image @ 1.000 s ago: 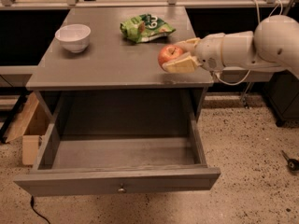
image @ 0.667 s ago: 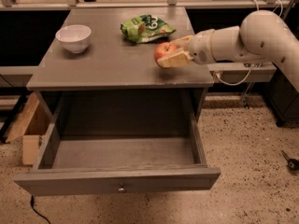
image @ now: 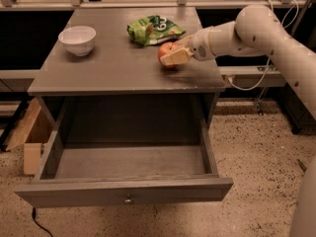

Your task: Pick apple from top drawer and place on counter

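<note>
Grey wood fills the near ground: the top drawer [image: 123, 191] stands pulled fully out below the counter [image: 113, 68], its small round knob [image: 128, 200] facing the camera and its floor bare, with no fruit left in it. Low at the counter's left side a cardboard box [image: 32, 142] sits on the speckled floor.

Above the drawer, over the counter's right half and just inside its front edge, the gripper [image: 173, 57] is opening around the apple [image: 165, 51], one pale finger [image: 176, 57] across the near side of the fruit. The apple is very low at the counter, with a shadow right under it. Whether it already touches the wood I cannot tell. The white arm [image: 256, 28] reaches in from beyond the counter's right edge.

Farther back on the counter, a white bowl [image: 77, 39] stands at the left and a green snack bag [image: 153, 29] lies near the rear centre, just beyond the apple.

The step in hand looks like the placing: the pick is done and the fruit is at its goal. The next move probably calls for opening the rest of the way gently, since a round fruit may roll toward the front edge.

Against the frame a second ago, the apple and gripper have moved inward from the counter's right edge, toward the bag.
</note>
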`<state>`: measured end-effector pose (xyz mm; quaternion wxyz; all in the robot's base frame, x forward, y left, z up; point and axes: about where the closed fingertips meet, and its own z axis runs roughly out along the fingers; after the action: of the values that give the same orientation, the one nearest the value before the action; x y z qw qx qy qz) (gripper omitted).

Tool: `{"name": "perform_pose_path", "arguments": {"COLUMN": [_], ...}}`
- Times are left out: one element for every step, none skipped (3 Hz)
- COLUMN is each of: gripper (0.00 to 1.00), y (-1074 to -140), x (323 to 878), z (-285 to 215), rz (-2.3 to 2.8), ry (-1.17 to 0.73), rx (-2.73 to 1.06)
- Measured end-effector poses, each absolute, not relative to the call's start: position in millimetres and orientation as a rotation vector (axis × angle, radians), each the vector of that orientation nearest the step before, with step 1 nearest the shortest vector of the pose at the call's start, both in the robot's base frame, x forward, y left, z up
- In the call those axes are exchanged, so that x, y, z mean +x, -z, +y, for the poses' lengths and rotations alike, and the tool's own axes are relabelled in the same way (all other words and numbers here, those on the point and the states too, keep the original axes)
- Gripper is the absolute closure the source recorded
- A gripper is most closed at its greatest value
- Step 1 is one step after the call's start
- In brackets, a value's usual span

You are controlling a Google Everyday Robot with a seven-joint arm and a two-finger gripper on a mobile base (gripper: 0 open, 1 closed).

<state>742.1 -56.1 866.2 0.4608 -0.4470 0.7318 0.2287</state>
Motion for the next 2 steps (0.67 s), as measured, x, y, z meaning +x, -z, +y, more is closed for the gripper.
{"name": "perform_pose_path", "arguments": {"gripper": [0.6, 0.29], "y": [-861, -856], "x": [758, 769], "z": [-54, -54], "rz": [1.839, 1.866], "ry": [-0.564, -0.567], "rx": [-1.088, -1.077]}}
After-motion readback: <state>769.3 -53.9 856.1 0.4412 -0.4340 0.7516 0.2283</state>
